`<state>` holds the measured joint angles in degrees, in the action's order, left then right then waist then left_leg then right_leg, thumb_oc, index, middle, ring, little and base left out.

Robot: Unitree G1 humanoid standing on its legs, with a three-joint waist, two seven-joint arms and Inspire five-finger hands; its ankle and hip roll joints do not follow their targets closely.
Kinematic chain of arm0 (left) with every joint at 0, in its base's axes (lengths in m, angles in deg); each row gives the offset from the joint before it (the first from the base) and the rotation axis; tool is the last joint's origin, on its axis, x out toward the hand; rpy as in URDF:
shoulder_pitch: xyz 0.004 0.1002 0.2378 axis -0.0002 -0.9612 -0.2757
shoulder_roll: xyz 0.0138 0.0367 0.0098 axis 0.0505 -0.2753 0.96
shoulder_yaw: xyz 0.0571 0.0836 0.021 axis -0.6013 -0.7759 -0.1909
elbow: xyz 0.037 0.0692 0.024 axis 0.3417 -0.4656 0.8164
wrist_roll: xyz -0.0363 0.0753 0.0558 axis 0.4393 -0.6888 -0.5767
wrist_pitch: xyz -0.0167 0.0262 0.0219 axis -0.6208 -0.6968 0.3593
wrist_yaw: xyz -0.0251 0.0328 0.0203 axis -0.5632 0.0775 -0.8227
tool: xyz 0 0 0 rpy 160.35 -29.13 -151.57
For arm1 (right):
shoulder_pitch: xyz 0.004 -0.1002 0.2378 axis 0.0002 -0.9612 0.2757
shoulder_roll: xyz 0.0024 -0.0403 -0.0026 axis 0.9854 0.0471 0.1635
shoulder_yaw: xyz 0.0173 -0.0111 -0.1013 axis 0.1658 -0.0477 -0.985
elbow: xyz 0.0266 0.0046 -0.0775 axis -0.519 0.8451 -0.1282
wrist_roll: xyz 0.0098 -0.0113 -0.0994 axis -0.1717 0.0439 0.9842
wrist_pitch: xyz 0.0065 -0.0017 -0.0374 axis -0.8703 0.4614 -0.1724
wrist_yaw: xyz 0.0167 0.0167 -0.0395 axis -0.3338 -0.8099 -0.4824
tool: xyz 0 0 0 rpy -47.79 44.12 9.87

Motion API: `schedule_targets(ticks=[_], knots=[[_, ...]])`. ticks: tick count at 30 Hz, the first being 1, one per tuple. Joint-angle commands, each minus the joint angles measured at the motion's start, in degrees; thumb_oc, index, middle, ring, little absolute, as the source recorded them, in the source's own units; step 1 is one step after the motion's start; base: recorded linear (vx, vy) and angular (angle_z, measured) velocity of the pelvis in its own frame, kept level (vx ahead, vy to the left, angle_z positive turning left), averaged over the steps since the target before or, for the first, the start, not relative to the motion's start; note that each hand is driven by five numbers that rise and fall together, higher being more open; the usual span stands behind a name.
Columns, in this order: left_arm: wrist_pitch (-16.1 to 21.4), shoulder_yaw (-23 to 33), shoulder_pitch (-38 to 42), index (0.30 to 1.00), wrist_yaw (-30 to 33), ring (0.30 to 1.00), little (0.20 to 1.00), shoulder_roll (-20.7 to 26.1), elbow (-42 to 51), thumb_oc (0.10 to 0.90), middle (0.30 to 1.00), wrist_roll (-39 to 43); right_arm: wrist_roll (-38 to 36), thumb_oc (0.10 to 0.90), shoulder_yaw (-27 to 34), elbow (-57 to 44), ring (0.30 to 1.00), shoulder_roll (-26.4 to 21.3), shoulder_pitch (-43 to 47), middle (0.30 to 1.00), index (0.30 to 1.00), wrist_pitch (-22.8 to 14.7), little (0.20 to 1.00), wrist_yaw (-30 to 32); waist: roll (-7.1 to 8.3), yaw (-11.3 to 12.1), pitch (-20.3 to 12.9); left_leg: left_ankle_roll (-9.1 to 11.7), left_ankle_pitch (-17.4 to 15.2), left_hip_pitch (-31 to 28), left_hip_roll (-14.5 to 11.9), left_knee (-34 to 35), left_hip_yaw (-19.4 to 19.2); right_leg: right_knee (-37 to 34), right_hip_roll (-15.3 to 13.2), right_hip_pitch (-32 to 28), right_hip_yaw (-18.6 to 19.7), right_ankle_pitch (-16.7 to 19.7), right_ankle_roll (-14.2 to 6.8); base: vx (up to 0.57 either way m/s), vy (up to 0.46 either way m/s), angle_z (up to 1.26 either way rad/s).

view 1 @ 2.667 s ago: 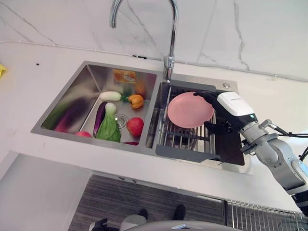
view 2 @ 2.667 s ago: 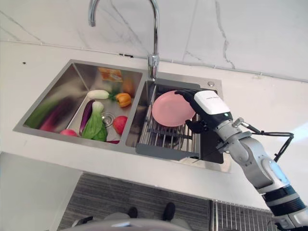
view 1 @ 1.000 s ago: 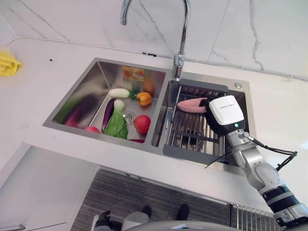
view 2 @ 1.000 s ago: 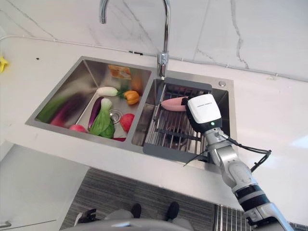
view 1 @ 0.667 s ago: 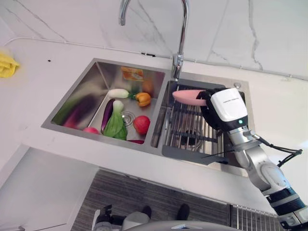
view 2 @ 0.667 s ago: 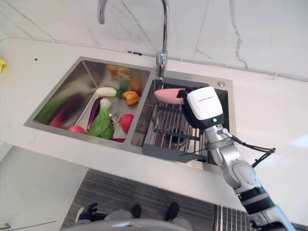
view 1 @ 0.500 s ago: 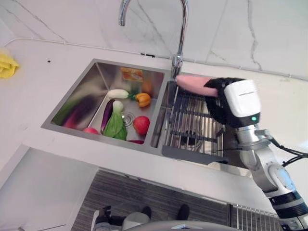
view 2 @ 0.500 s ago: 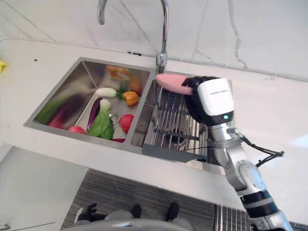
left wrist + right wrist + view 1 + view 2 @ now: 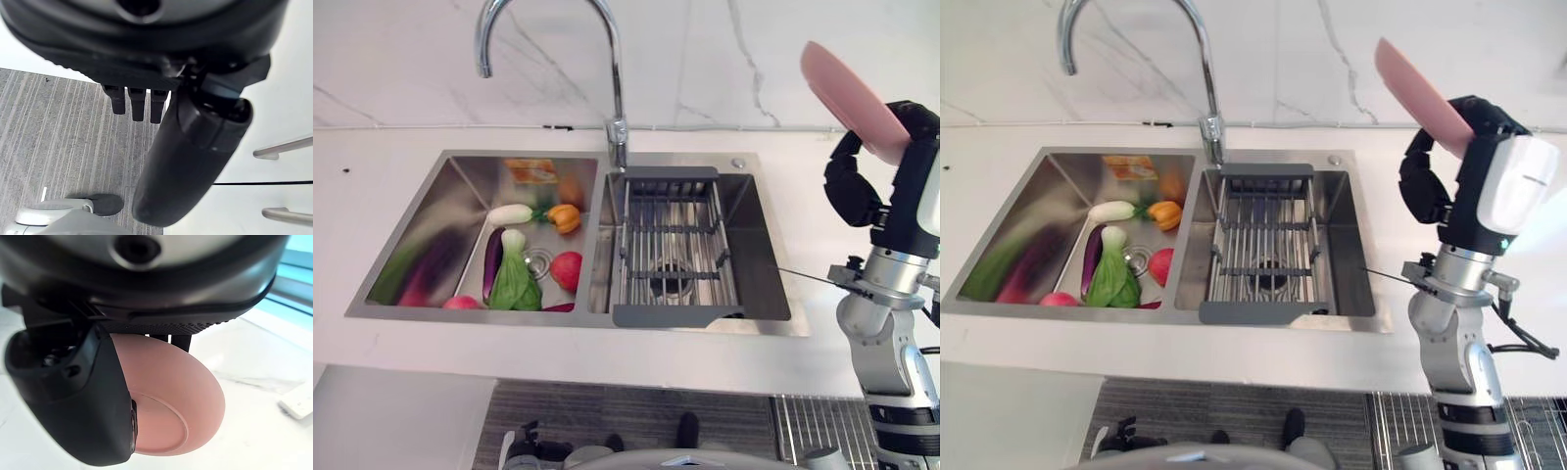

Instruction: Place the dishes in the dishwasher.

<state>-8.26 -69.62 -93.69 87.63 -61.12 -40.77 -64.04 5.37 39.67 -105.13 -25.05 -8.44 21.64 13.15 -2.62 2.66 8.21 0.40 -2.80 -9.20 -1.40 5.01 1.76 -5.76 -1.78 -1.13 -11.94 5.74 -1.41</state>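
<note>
A pink plate (image 9: 850, 90) is held up in the air at the right, tilted on edge, above the white counter beside the sink. My right hand (image 9: 858, 186) is shut on it, dark fingers curled round its rim. In the right wrist view the plate (image 9: 171, 404) shows its underside past the thumb (image 9: 73, 396), which presses on it. My left hand (image 9: 190, 161) hangs down over the grey floor with straight fingers and holds nothing.
The steel sink (image 9: 766, 323) has two basins. The left one holds vegetables (image 9: 514, 279); the right one holds a wire drying rack (image 9: 671, 250) with a dark frame. A tall faucet (image 9: 612, 78) rises behind. A wire dishwasher rack (image 9: 808, 431) shows below the counter at the lower right.
My right hand has lifted the pink plate out of the sink's wire rack and carried it up and to the right, over the counter. The camera has shifted too.
</note>
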Motion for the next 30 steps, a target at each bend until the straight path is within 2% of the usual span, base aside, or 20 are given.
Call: schedule_targets(ticks=[1, 3, 6, 8, 10, 11, 13, 14, 15, 19, 20, 21, 23, 27, 28, 30], knots=[[0.21, -0.72, 2.13, 0.900, 2.00, 0.900, 0.900, 2.88, -4.47, 0.800, 0.900, 0.00, -3.42, 0.400, 6.84, -8.60, 0.300, 0.17, 1.79, 0.300, 0.300, -2.84, 0.300, 5.65, 1.93, -0.96, -3.65, 2.36, 2.71, 4.89, -0.28, -0.01, -1.41, 2.67, -2.60, -4.25, 0.77, -7.74, -4.45, 0.01, 0.003, -0.40], [0.23, -0.71, 2.20, 0.900, 2.01, 0.900, 0.900, 2.91, -4.41, 0.800, 0.900, -0.08, -3.78, 0.400, 7.37, -8.74, 0.300, 0.48, 1.73, 0.300, 0.300, -2.75, 0.300, 5.74, 1.84, -1.06, -3.66, 2.31, 2.58, 4.75, -0.35, -0.01, -2.03, 2.65, -2.52, -4.01, 1.46, -7.58, -4.48, 0.00, 0.006, -0.40], [0.07, -0.48, 2.39, 0.900, 1.76, 0.900, 0.900, 3.24, -3.92, 0.800, 0.900, -0.59, -5.25, 0.400, 9.96, -9.53, 0.300, 0.85, 0.91, 0.300, 0.300, -2.80, 0.300, 5.54, 1.63, -2.52, -3.78, 2.24, 2.21, 4.28, -0.45, -0.01, -3.87, 2.40, -2.23, -3.47, 3.63, -7.06, -4.63, 0.00, 0.008, -0.36], [0.05, -0.44, 2.47, 0.900, 1.56, 0.900, 0.900, 3.35, -3.76, 0.800, 0.900, -0.74, -4.95, 0.400, 10.89, -9.95, 0.300, 0.37, 0.49, 0.300, 0.300, -2.47, 0.300, 5.39, 1.57, -2.82, -3.83, 2.20, 2.05, 4.18, -0.48, -0.01, -4.28, 2.27, -2.20, -3.37, 4.17, -6.91, -4.72, 0.01, 0.012, -0.28], [0.22, -0.19, 2.62, 0.900, 0.79, 0.900, 0.900, 3.49, -3.55, 0.800, 0.900, -1.57, -3.54, 0.400, 14.16, -11.32, 0.300, -1.40, -0.92, 0.300, 0.300, -1.84, 0.300, 4.65, 1.50, -4.46, -3.88, 2.17, 1.72, 3.83, -0.45, -0.01, -5.82, 2.02, -2.12, -2.83, 5.82, -6.23, -5.08, 0.02, 0.025, -0.24], [0.22, -0.20, 2.63, 0.900, 0.78, 0.900, 0.900, 3.46, -3.56, 0.800, 0.900, -1.58, -3.54, 0.400, 14.18, -11.36, 0.300, -1.42, -0.93, 0.300, 0.300, -1.82, 0.300, 4.62, 1.46, -4.31, -3.88, 2.17, 1.69, 3.81, -0.47, -0.01, -5.96, 2.02, -2.10, -2.78, 5.97, -6.20, -5.08, -0.01, 0.023, -0.15], [0.62, 0.16, 2.67, 0.900, 0.00, 0.900, 0.900, 3.68, -3.65, 0.800, 0.900, -2.77, -0.39, 0.400, 18.20, -13.03, 0.300, -4.62, -1.94, 0.300, 0.300, -0.95, 0.300, 4.61, 1.36, -5.89, -3.72, 2.02, 1.38, 3.71, -0.66, -0.01, -8.08, 2.06, -1.88, -1.35, 8.37, -5.43, -5.58, 0.00, 0.052, -0.35], [0.93, 0.89, 2.55, 0.900, -0.92, 0.900, 0.900, 4.39, -3.65, 0.800, 0.900, -3.24, 0.87, 0.400, 20.59, -11.77, 0.300, -9.83, -2.50, 0.300, 0.300, -0.18, 0.300, 2.57, 1.36, -7.06, -3.65, 1.89, 0.45, 3.38, -0.94, -0.01, -10.64, 2.00, -1.64, -0.16, 10.91, -5.08, -6.27, -0.03, 0.082, -0.59], [1.08, 1.52, 2.37, 0.900, -1.23, 0.900, 0.900, 4.78, -3.54, 0.800, 0.900, -3.17, 0.68, 0.400, 21.81, -11.02, 0.300, -12.48, -3.39, 0.300, 0.300, 0.04, 0.300, 1.23, 1.59, -7.98, -3.24, 1.82, 0.70, 3.49, -1.02, -0.01, -12.00, 2.23, -1.48, 0.88, 12.16, -4.28, -6.52, 0.00, 0.095, -0.71], [0.86, 2.69, 2.24, 0.900, -2.37, 0.900, 0.900, 6.14, -4.10, 0.800, 0.900, -3.25, -0.85, 0.400, 22.68, -9.05, 0.300, -21.20, -6.18, 0.300, 0.300, -0.21, 0.300, -5.28, 2.16, -10.37, -3.42, 1.27, -0.65, 3.88, -1.29, -0.04, -17.03, 2.61, -0.39, 4.58, 17.56, -3.17, -7.61, -0.03, 0.083, -1.09], [0.87, 3.19, 2.43, 0.900, -2.45, 0.900, 0.900, 6.40, -4.34, 0.800, 0.900, -2.96, -1.53, 0.400, 22.69, -8.51, 0.300, -22.06, -7.31, 0.300, 0.300, -0.32, 0.300, -6.46, 2.52, -11.09, -3.29, 1.23, -0.29, 4.25, -1.36, -0.01, -17.72, 2.75, -0.23, 5.39, 18.46, -2.55, -7.60, -0.03, 0.048, -0.90], [0.91, 3.20, 2.44, 0.900, -2.48, 0.900, 0.900, 6.37, -4.40, 0.800, 0.900, -2.95, -1.67, 0.400, 22.69, -8.40, 0.300, -22.18, -7.29, 0.300, 0.300, -0.39, 0.300, -6.49, 2.50, -10.81, -3.46, 1.23, -0.27, 4.38, -1.36, -0.01, -18.02, 2.81, -0.19, 5.66, 18.77, -2.47, -7.61, -0.04, 0.037, -0.97], [0.83, 3.90, 3.15, 0.900, -2.66, 0.900, 0.900, 7.15, -5.22, 0.800, 0.900, -2.59, -3.69, 0.400, 22.18, -5.66, 0.300, -25.62, -10.09, 0.300, 0.300, -0.90, 0.300, -10.66, 3.44, -12.11, -3.05, 0.80, -0.47, 4.74, -1.30, -0.04, -20.76, 3.62, 0.82, 7.88, 21.72, -1.71, -8.27, -0.04, 0.075, -1.01], [0.75, 3.02, 5.08, 0.900, -3.10, 0.900, 0.900, 7.83, -5.28, 0.800, 0.900, -2.71, -5.72, 0.400, 21.01, -2.17, 0.300, -27.78, -12.89, 0.300, 0.300, -1.16, 0.300, -15.00, 4.87, -12.95, -2.47, 0.64, -0.43, 5.49, -1.52, -0.05, -22.47, 3.88, 1.33, 9.56, 23.33, -1.00, -8.64, -0.06, 0.032, -0.57], [0.70, 2.16, 6.27, 0.900, -3.61, 0.900, 0.900, 8.06, -5.03, 0.800, 0.900, -2.98, -6.41, 0.400, 19.99, -1.52, 0.300, -28.32, -14.30, 0.300, 0.300, -1.60, 0.300, -17.98, 5.50, -13.29, -1.63, 0.38, -0.97, 5.61, -1.63, -0.14, -22.77, 3.82, 1.46, 9.84, 23.45, -1.05, -9.05, -0.09, 0.010, -0.27], [0.68, 1.82, 7.02, 0.900, -3.72, 0.900, 0.900, 8.08, -4.97, 0.800, 0.900, -2.82, -6.44, 0.400, 18.98, -0.28, 0.300, -28.28, -14.73, 0.300, 0.300, -1.63, 0.300, -18.76, 6.01, -13.28, -1.06, 0.33, -0.91, 5.97, -1.66, -0.18, -23.14, 3.91, 1.52, 10.42, 23.67, -0.82, -9.19, -0.10, 0.013, -0.19]])
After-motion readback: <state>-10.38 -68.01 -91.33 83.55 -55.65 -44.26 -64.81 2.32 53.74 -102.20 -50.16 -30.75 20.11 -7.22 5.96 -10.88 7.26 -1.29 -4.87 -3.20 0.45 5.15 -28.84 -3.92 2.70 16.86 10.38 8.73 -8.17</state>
